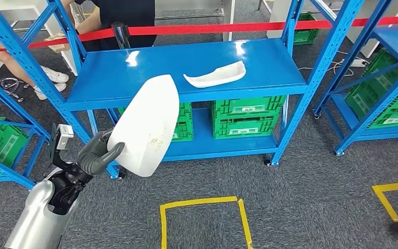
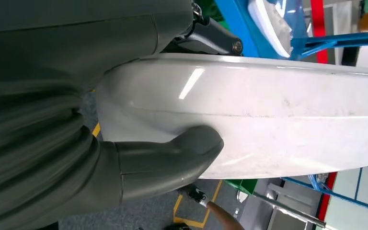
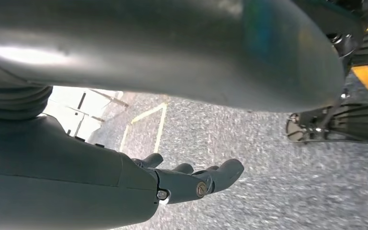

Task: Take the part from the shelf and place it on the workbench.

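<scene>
Left hand (image 1: 97, 154) fingers grip the white part (image 1: 145, 124) short of the blue shelf (image 1: 109, 78) edge; right hand (image 3: 191, 179) fingers spread, empty.

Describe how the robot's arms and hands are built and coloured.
The left arm is a smooth silver shell ending in black wrist hardware with a small white-capped bracket. The left hand is dark grey, with a thick rounded thumb and a ribbed grey cover. The right hand is matching dark grey, with a visible round screw.
</scene>
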You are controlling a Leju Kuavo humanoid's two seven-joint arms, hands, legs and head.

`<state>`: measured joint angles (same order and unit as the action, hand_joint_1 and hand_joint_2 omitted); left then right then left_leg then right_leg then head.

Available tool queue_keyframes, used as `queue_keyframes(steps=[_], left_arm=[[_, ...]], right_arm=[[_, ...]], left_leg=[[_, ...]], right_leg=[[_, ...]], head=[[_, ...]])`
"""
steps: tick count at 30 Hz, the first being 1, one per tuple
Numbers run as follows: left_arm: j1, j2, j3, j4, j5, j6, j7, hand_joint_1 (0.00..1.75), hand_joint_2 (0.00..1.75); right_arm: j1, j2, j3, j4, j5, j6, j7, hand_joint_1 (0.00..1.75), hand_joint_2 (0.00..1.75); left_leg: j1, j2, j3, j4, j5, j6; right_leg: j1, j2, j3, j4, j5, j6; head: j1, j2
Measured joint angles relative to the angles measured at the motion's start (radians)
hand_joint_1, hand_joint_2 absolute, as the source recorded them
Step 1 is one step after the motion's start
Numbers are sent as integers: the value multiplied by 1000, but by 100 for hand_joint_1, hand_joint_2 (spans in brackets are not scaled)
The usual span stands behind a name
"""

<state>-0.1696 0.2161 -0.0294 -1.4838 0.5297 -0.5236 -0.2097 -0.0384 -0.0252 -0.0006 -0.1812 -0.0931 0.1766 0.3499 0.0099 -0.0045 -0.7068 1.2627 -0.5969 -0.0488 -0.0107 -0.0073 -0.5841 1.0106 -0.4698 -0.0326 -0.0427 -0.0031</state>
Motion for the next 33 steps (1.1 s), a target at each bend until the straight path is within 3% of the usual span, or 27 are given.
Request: queue_keyframes(steps=[1, 2, 4, 6, 8, 10, 11, 12, 14, 15, 16, 17, 18, 19, 21, 22, 23, 25, 26, 27, 28, 30, 31, 33], left_arm=[[0, -4, -2, 4, -2, 1, 0, 175, 175], [0, -9, -4, 6, -6, 2, 0, 175, 175], [-1, -20, -9, 9, -14, 8, 4, 175, 175], [-4, -30, -14, 9, -18, 16, 10, 175, 175], [-6, -39, -17, 10, -20, 21, 16, 175, 175], [-7, -47, -19, 13, -23, 24, 20, 175, 175], [-8, -51, -20, 15, -24, 26, 21, 175, 175], [-9, -55, -21, 16, -26, 28, 21, 175, 175], [-9, -60, -23, 19, -28, 33, 21, 175, 175], [-8, -61, -23, 20, -30, 36, 21, 175, 175], [-6, -62, -23, 20, -33, 38, 21, 175, 175], [-4, -63, -23, 20, -36, 42, 21, 175, 175], [-1, -63, -23, 19, -41, 46, 21, 175, 175], [1, -64, -22, 16, -46, 50, 21, 175, 175], [4, -66, -18, 7, -54, 55, 20, 175, 175], [6, -67, -15, 4, -57, 56, 20, 175, 175], [6, -68, -12, 2, -60, 56, 19, 175, 175], [8, -70, -8, 3, -66, 56, 15, 175, 175], [10, -70, -5, 3, -68, 57, 14, 175, 175], [11, -71, -3, 3, -70, 57, 12, 175, 175], [12, -71, 0, 3, -71, 57, 11, 175, 175], [16, -73, 4, 0, -73, 57, 9, 175, 175], [19, -75, 7, -2, -74, 57, 9, 175, 175], [26, -79, 12, -10, -79, 57, 9, 175, 175]], right_arm=[[1, 0, -1, 0, -5, 0, 0, 0, 0], [2, 0, -2, 0, -11, 0, 0, 0, 0], [4, 0, -7, 0, -24, 0, 0, 0, 0], [6, 0, -16, 0, -36, 0, 0, 0, 0], [8, 0, -25, 0, -44, 0, -1, 0, 0], [13, 0, -29, 1, -49, 0, -4, 0, 0], [16, 0, -31, 2, -51, 0, -6, 0, 0], [18, 1, -34, 2, -54, 0, -5, 0, 0], [19, 3, -41, 2, -60, 0, -2, 0, 0], [19, 5, -45, 2, -62, 0, -1, 0, 0], [19, 6, -48, 2, -64, 0, -2, 0, 0], [19, 8, -50, 2, -66, 0, -2, 0, 0], [19, 9, -52, 2, -68, 0, -3, 0, 0], [17, 10, -53, 2, -69, 0, -3, 0, 0], [11, 10, -56, 2, -71, 0, 1, 0, 0], [7, 10, -58, 1, -71, 0, 2, 0, 0], [5, 10, -60, 1, -71, 0, 3, 0, 0], [3, 11, -65, 1, -71, 0, -1, 0, 0], [2, 11, -67, 1, -71, 0, -2, 0, 0], [2, 11, -69, 1, -71, 0, -4, 0, 0], [1, 12, -70, 1, -71, 0, -4, 0, 0], [0, 12, -70, 1, -69, 0, -5, 0, 0], [0, 12, -70, 1, -68, 0, -5, 0, 0], [0, 13, -70, 1, -68, 0, -5, 0, 0]], left_leg=[[1, 0, 8, 29, 4, -2], [2, 0, 31, 28, 28, -2], [3, 0, 122, -70, 72, -1], [0, -2, 219, -207, 57, 6], [-6, -2, 247, -264, 36, 22], [-6, 3, 227, -263, 51, 43], [-5, 6, 216, -263, 62, 54], [-4, 8, 203, -263, 75, 63], [-7, 10, 174, -261, 100, 71], [-9, 10, 158, -259, 114, 72], [-11, 10, 140, -256, 127, 72], [-13, 10, 121, -253, 140, 72], [-15, 10, 103, -249, 150, 70], [-16, 10, 88, -244, 160, 69], [-20, 11, 67, -238, 178, 61], [-19, 12, 63, -237, 188, 56], [-19, 13, 60, -240, 198, 50], [-17, 13, 56, -247, 214, 38], [-17, 11, 49, -240, 201, 32], [-16, 9, 36, -216, 166, 26], [-13, 7, 21, -173, 114, 19], [-8, 7, -2, -52, 14, 8], [-6, 7, -2, -2, -2, 5], [-3, 7, 36, 22, 39, 1]], right_leg=[[0, 0, -15, 1, 12, 2], [-1, -1, -31, 2, 25, 4], [-1, -1, -60, 7, 47, 13], [1, 0, -76, 11, 67, 23], [2, 1, -81, 9, 86, 36], [-1, 2, -89, 12, 86, 49], [-3, 3, -98, 31, 59, 55], [-4, 4, -112, 69, 13, 59], [-4, 5, -143, 193, -91, 63], [-4, 5, -153, 255, -116, 63], [-3, 5, -151, 296, -116, 62], [-2, 6, -134, 305, -95, 58], [-1, 6, -99, 277, -67, 53], [2, 6, -46, 218, -49, 46], [10, 6, 61, 70, -64, 32], [14, 6, 92, 20, -79, 27], [17, 6, 103, -6, -85, 23], [15, 4, 89, -13, -66, 14], [12, 1, 78, -16, -53, 8], [9, -1, 64, -19, -38, 2], [7, -3, 49, -19, -24, -2], [7, -4, 15, -17, 3, -4], [6, -4, -3, -16, 17, -3], [4, -5, -42, -9, 43, 3]], head=[[0, 0], [-1, 0], [-1, 0], [-2, 0], [-2, 0], [-2, 0], [-1, 0], [0, 0], [3, 0], [4, 0], [4, 0], [4, 0], [4, 0], [4, 0], [3, 0], [4, 0], [4, 0], [7, 0], [7, 0], [6, 0], [6, 0], [5, 0], [5, 0], [4, 0]])
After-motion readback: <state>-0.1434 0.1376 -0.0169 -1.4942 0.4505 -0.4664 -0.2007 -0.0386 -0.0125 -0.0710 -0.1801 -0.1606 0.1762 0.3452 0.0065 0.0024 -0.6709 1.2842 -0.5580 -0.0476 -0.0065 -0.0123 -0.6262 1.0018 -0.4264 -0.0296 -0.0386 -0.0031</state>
